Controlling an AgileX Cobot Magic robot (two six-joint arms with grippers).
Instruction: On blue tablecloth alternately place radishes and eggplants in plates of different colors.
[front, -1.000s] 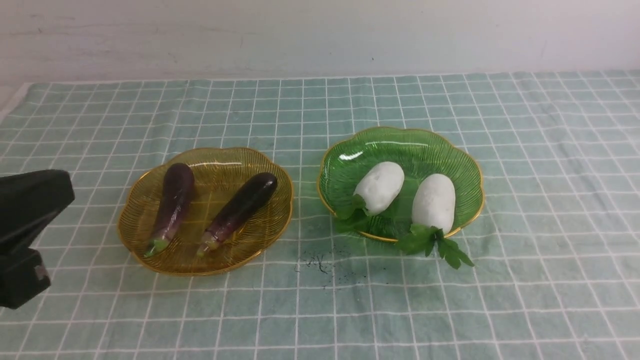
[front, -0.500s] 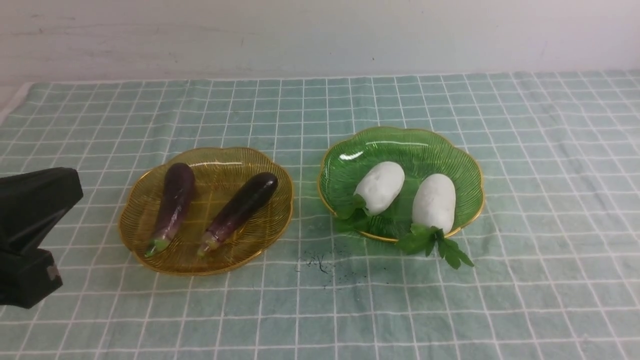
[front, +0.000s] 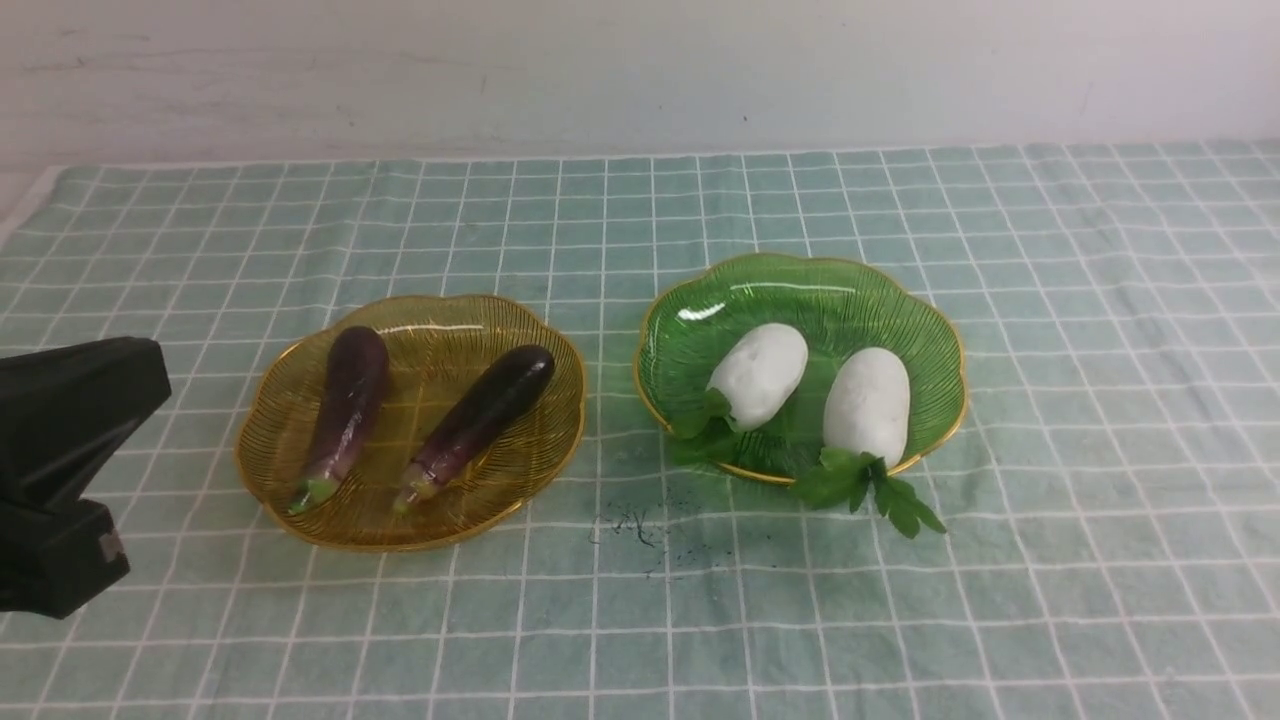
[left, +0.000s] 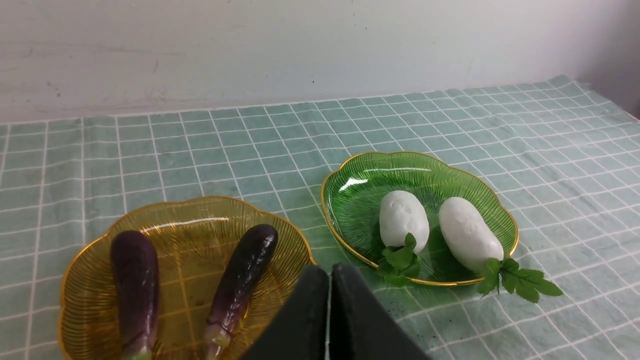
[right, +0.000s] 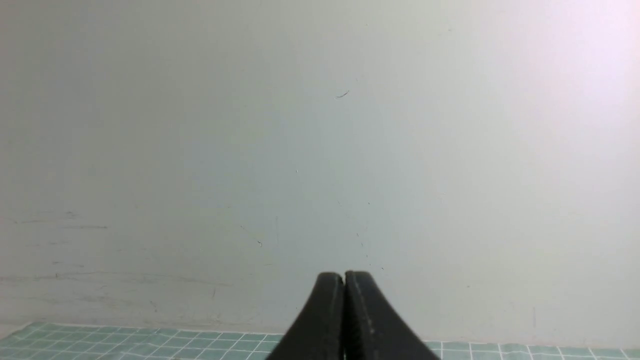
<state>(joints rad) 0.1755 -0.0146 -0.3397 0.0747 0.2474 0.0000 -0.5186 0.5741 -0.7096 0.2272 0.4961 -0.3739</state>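
Two dark purple eggplants (front: 346, 415) (front: 478, 423) lie side by side in the amber-yellow plate (front: 540, 460) on the blue tablecloth (front: 640, 620). Two white radishes (front: 762, 372) (front: 868, 403) with green leaves lie in the green plate (front: 850, 290) to its right. My left gripper (front: 150, 375) hovers at the left edge, left of the amber plate, shut and empty. In the left wrist view its tips (left: 330, 270) are pressed together, high above the table. My right gripper (right: 344, 277) is shut and empty, facing the wall; the front view does not show it.
A white wall (front: 640, 70) runs behind the cloth's far edge. A small dark smudge (front: 640, 525) marks the cloth in front of the two plates. A radish's leaves (front: 905, 505) hang over the green plate's front rim onto the cloth.
My left gripper has drifted slightly to the right, toward the amber plate. The plates, eggplants and radishes have not moved.
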